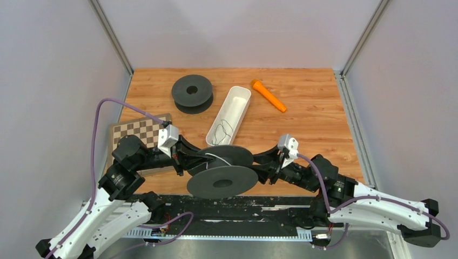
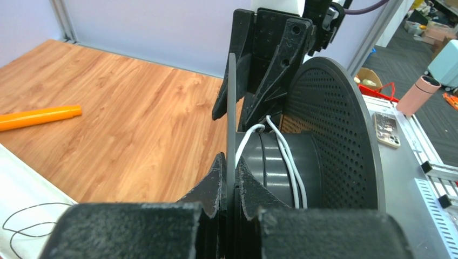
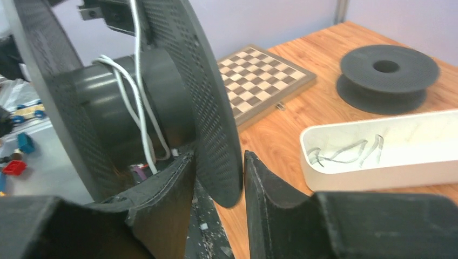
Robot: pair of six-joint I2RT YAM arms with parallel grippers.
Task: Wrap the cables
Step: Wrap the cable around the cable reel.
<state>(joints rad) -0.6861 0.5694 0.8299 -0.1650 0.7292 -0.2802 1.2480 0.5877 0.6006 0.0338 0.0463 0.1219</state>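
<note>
A large black spool (image 1: 221, 181) hangs tilted between both grippers at the near middle. A whitish cable (image 2: 286, 156) is looped a few turns round its hub, also in the right wrist view (image 3: 137, 118). My left gripper (image 2: 232, 162) is shut on the edge of the spool's thin flange, from the left (image 1: 197, 162). My right gripper (image 3: 219, 162) straddles the same flange's edge from the right (image 1: 259, 164), its jaws apart and wider than the flange. A thin dark cable (image 1: 221, 132) lies loose in the white tray (image 1: 244, 108), seen too in both wrist views (image 2: 27, 224) (image 3: 345, 151).
A second black spool (image 1: 192, 93) lies at the back left. A chessboard (image 1: 137, 132) lies at the left edge under my left arm. An orange marker (image 1: 268, 95) lies at the back, right of the tray. Grey walls enclose the table.
</note>
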